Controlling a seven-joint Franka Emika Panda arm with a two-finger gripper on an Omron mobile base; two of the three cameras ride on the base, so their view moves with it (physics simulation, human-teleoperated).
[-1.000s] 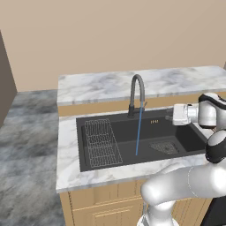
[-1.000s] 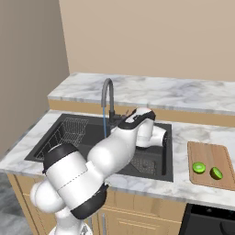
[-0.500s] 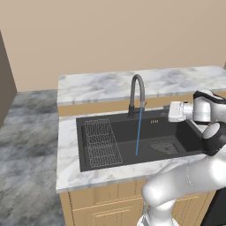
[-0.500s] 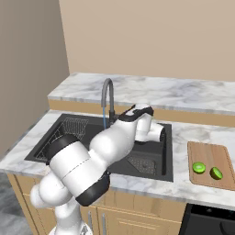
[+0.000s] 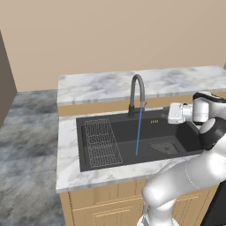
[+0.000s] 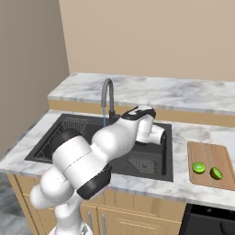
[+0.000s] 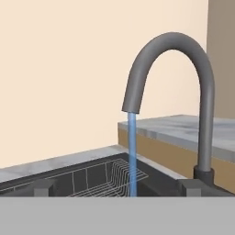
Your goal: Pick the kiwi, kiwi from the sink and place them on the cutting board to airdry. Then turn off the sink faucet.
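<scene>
Two lime-green fruits lie side by side on the brown cutting board, on the counter right of the sink. The dark gooseneck sink faucet stands behind the sink, and a blue stream of water runs from its spout into the basin. My gripper hovers over the right part of the basin and points at the faucet from its right. In the hand view the faucet arches close ahead, and the gripper is open, fingertips wide apart with nothing between them.
A wire rack fills the left part of the basin and a mesh drain grate lies at the right. Marble counter surrounds the sink, with a raised ledge behind it. A dark appliance sits below the board.
The hand has shifted a little left over the basin, toward the faucet. The jaws stayed open and the water keeps running.
</scene>
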